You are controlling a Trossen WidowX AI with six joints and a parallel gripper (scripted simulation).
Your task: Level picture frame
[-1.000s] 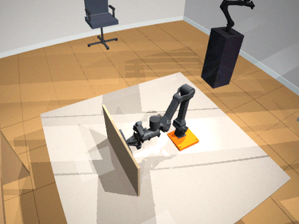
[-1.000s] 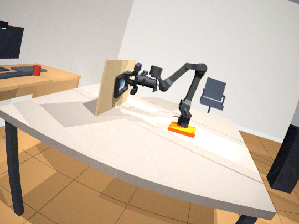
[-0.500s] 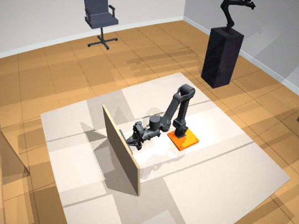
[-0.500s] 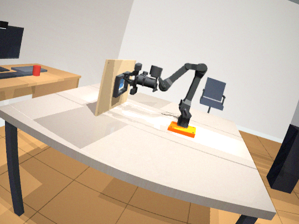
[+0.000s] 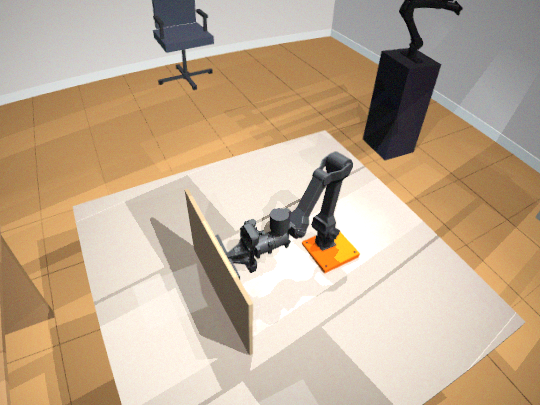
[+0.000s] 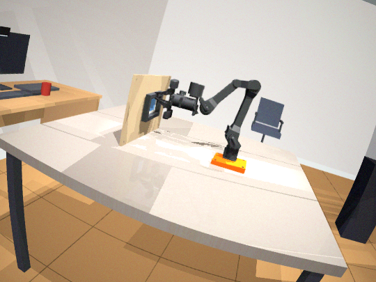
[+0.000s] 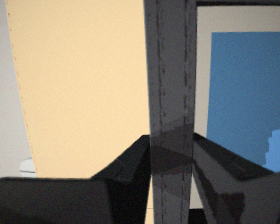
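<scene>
The picture frame (image 6: 144,111) (image 7: 170,75) (image 5: 224,250) is dark with a blue picture. It hangs on the upright wooden board (image 5: 215,283) (image 6: 134,120) (image 7: 80,90) that serves as the wall. My gripper (image 6: 159,102) (image 5: 236,257) (image 7: 169,141) reaches straight at the board and is shut on one side bar of the frame. In the wrist view that bar runs between my fingers, leaning a little off my own axis. The screw and the notched strip are hidden behind the frame.
The arm's orange base plate (image 5: 332,254) (image 6: 228,163) sits on the white table (image 5: 400,313) (image 6: 209,204). A black pedestal (image 5: 400,103) with another arm, an office chair (image 5: 180,23) (image 6: 268,118) and a desk with a red cup (image 6: 46,88) stand around the table.
</scene>
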